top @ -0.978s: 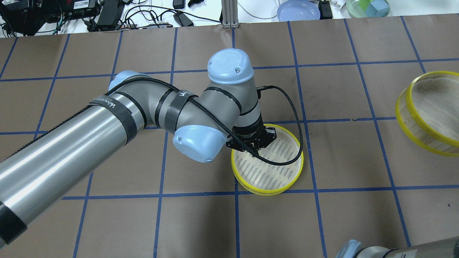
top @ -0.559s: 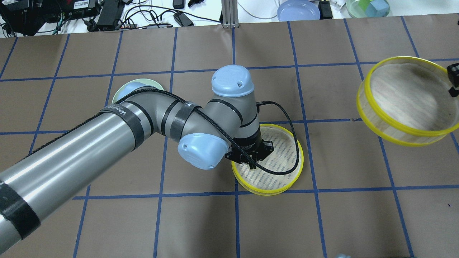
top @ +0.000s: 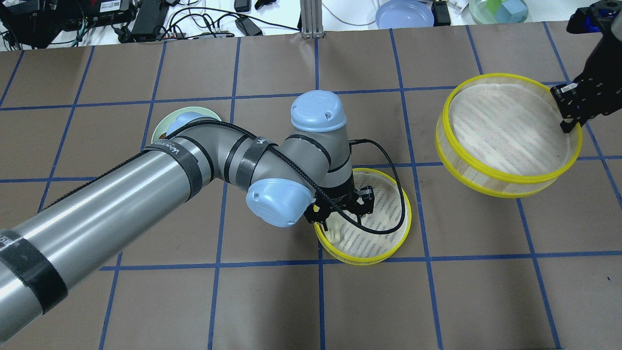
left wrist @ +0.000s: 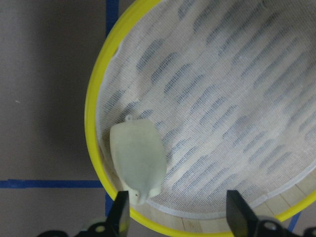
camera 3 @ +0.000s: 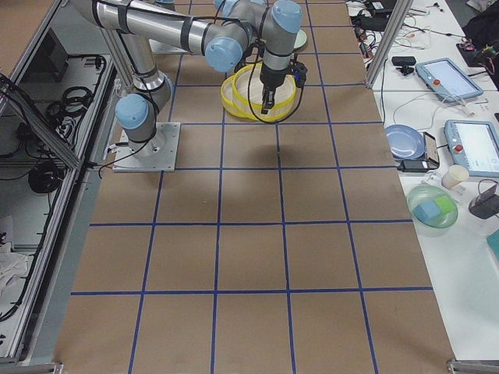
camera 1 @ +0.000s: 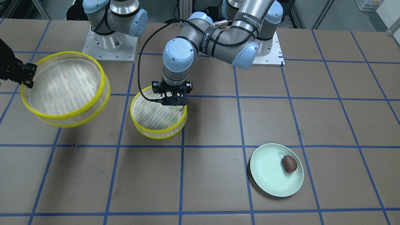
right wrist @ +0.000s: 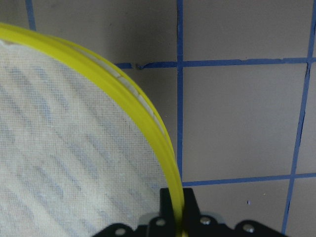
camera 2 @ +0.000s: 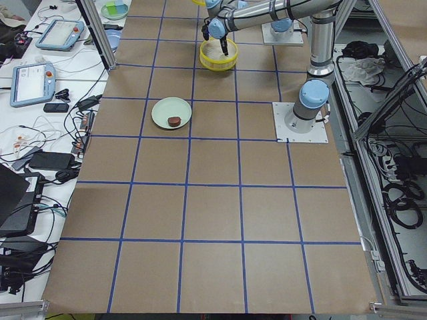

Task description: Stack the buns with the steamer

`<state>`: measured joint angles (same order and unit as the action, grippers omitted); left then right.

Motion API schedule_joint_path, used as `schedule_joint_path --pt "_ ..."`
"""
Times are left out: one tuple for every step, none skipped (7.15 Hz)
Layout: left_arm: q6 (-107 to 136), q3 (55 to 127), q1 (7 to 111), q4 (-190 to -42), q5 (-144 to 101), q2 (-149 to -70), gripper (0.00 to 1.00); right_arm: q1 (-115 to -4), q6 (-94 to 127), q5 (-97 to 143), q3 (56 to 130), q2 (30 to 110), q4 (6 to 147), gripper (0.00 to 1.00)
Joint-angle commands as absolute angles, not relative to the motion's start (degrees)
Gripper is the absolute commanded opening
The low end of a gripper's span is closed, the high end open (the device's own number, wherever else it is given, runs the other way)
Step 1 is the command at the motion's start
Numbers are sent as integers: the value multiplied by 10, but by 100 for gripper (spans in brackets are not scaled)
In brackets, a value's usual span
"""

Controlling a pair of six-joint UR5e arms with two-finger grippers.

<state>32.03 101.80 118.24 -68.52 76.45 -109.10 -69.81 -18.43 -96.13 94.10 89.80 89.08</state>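
Note:
The pale cream bun (left wrist: 137, 160) lies inside the yellow-rimmed steamer basket (top: 388, 248) at mid-table, close to its rim. My left gripper (left wrist: 178, 205) is open just above the bun, fingers apart and not touching it; it also shows in the overhead view (top: 340, 210). My right gripper (top: 566, 125) is shut on the rim of a second steamer tier (top: 505, 181) and holds it tilted above the table at the right. The dark reddish-brown bun (camera 1: 289, 163) lies on the pale green plate (camera 1: 268, 176).
The left arm's black cable (top: 396, 165) loops over the basket. In the overhead view the left arm hides most of the green plate (top: 194, 113). A blue plate (top: 403, 13) and a bowl of blocks (top: 498, 10) sit beyond the table's far edge, among cables.
The right gripper has lifted the second steamer tier and carried it left toward mid-table. The left gripper has shifted toward the basket's near-left rim and opened; the pale bun now lies in the basket.

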Motion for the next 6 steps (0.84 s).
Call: schedule_joint_path --pt "318 1013 1171 -686 768 -1081 100 -702 -177 -958 959 908 891 0" --pt "311 991 1132 -708 768 -1073 100 -716 -166 -945 963 904 891 0" --pt "280 951 1069 -740 768 -1066 100 -748 -135 -937 996 908 903 0" --pt "199 929 1018 -760 803 -1064 100 -771 -115 -936 1031 909 933 0" --pt "137 926 959 -760 826 -1063 100 -813 -69 -936 1059 915 953 0" --pt "63 926 907 -757 835 -1065 100 -878 -2 -936 1087 920 969 0"
